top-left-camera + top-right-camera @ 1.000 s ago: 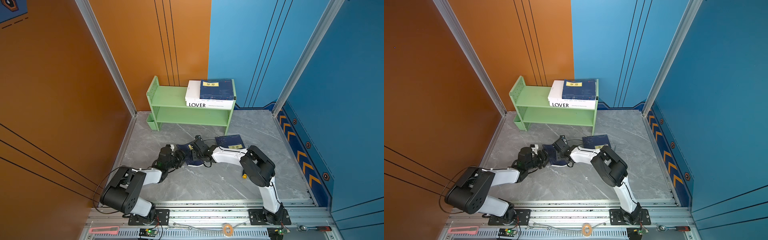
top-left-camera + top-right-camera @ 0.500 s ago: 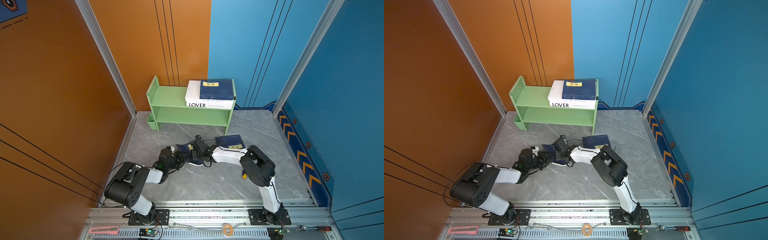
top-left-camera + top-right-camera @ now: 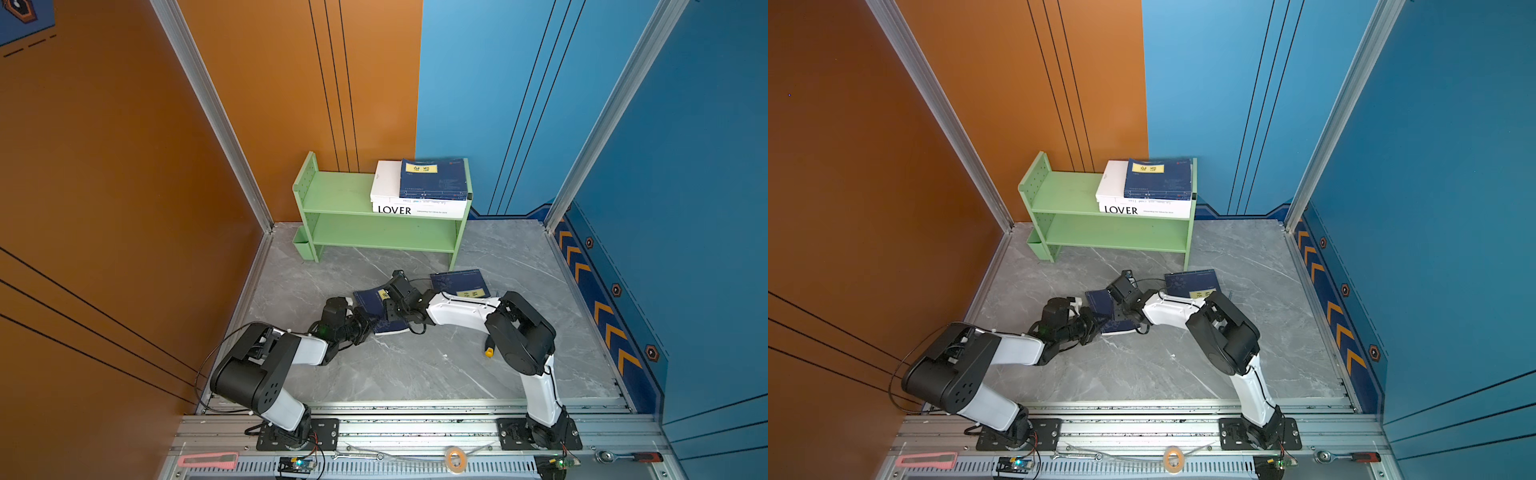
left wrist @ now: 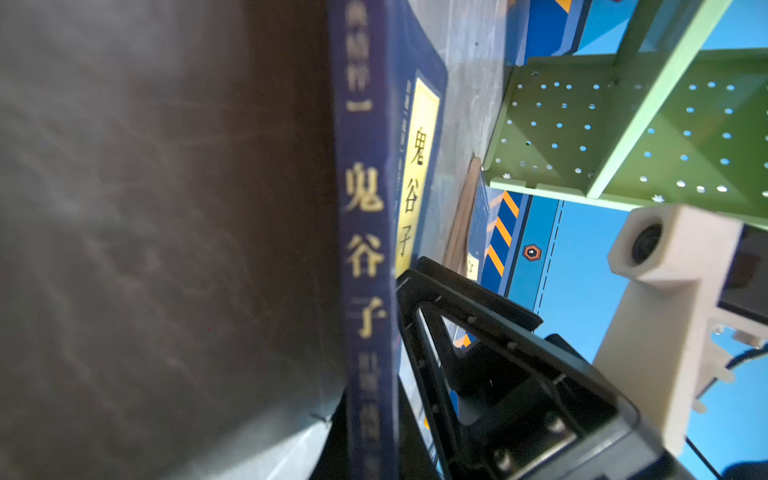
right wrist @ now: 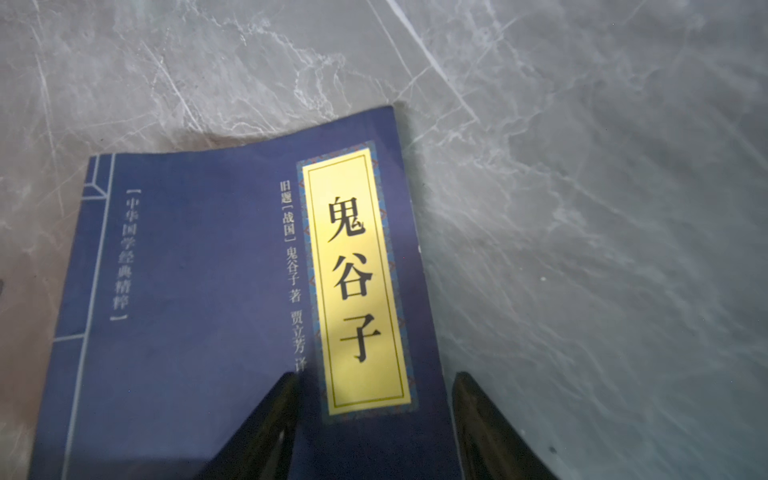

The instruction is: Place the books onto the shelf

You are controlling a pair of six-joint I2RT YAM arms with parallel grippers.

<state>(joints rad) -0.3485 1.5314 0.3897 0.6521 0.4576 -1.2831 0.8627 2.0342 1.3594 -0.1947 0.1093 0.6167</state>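
A dark blue book [image 5: 199,291] lies flat on the grey marbled tabletop [image 5: 582,199], front cover up, with a yellow title label [image 5: 357,282] bearing black Chinese characters along one side. The right gripper [image 5: 374,376] stands spread over that label: one black finger [image 5: 266,424] sits above the cover, and the other hangs beyond the book's long edge, above bare tabletop.

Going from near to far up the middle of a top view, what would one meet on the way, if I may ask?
Tape roll → nearer book → farther book → shelf.
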